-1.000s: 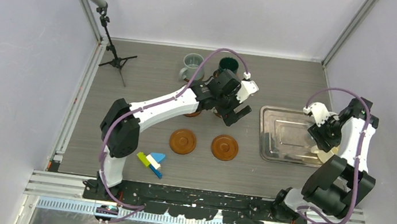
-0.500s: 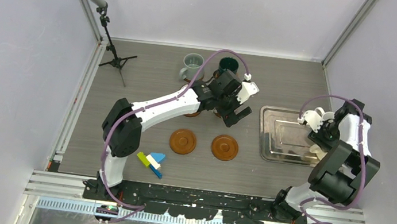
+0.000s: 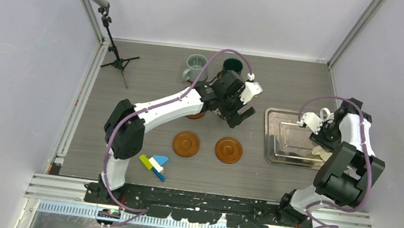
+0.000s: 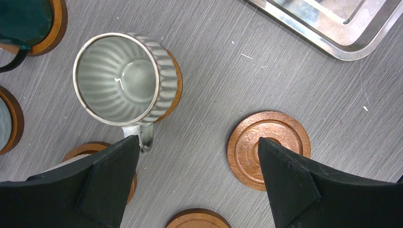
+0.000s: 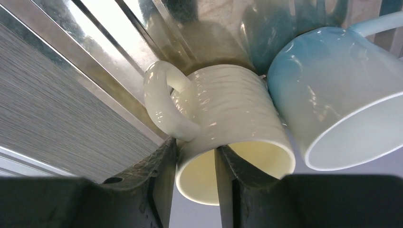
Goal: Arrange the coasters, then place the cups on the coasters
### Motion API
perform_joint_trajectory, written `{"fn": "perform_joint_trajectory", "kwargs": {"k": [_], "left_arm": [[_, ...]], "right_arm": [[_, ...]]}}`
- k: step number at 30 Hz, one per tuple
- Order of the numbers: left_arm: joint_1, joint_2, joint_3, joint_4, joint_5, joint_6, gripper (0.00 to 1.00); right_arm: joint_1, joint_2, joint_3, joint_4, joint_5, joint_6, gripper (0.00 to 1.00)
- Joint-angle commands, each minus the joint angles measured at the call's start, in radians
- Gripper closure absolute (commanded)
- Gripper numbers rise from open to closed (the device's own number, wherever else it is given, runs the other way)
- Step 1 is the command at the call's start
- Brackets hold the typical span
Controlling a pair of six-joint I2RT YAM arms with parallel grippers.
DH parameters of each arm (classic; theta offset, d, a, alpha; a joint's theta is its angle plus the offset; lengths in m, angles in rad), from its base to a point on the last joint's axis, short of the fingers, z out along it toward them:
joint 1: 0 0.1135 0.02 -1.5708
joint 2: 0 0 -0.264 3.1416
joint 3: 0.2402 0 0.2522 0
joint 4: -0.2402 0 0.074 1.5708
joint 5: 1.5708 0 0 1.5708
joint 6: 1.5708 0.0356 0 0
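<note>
Astride wall of cream mug point(image 5: 228, 104) with right gripper point(image 5: 195, 149), pinch not tellable; risks slipping on glaze, knocking blue mug point(image 5: 342, 80) just outside jaws. Spread wide at left gripper point(image 4: 198, 142).

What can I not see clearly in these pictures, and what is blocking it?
- Top view: the right arm mostly covers the cream mug and pale blue mug on the tray.
- Top view: the left arm hides the ribbed mug under it.
- Left wrist view: the frame's corner cuts off the dark green mug.
- Right wrist view: whether the right gripper already clamps the cream mug is unclear.
</note>
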Motion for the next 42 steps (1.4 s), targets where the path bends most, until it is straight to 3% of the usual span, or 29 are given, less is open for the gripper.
{"fn": "perform_joint_trajectory", "kwargs": {"k": [1, 14, 21, 25, 32, 35, 42], "left_arm": [[0.007, -0.006, 0.037, 0.006, 0.02, -0.006, 0.03], [0.009, -0.007, 0.036, 0.009, 0.019, -0.012, 0.03], [0.012, -0.012, 0.027, 0.008, 0.021, -0.012, 0.04], [0.014, -0.011, 0.029, 0.005, 0.025, -0.012, 0.04], [0.014, -0.011, 0.033, -0.003, 0.034, -0.011, 0.04], [0.014, -0.008, 0.036, -0.002, 0.034, -0.009, 0.04], [0.014, 0.001, 0.048, -0.01, 0.034, -0.009, 0.04]], "right_arm": [[0.021, 0.013, 0.003, -0.039, -0.069, 0.042, 0.61], [0.026, 0.032, 0.11, -0.068, -0.2, 0.237, 0.65], [0.024, -0.009, 0.076, -0.081, -0.115, 0.173, 0.47], [0.025, -0.082, 0.009, -0.042, -0.099, 0.122, 0.42], [0.025, -0.098, 0.04, -0.035, -0.072, 0.125, 0.38], [0.029, -0.106, 0.037, -0.038, -0.104, 0.117, 0.32], [0.086, -0.053, 0.025, 0.018, -0.087, 0.152, 0.3]]}}
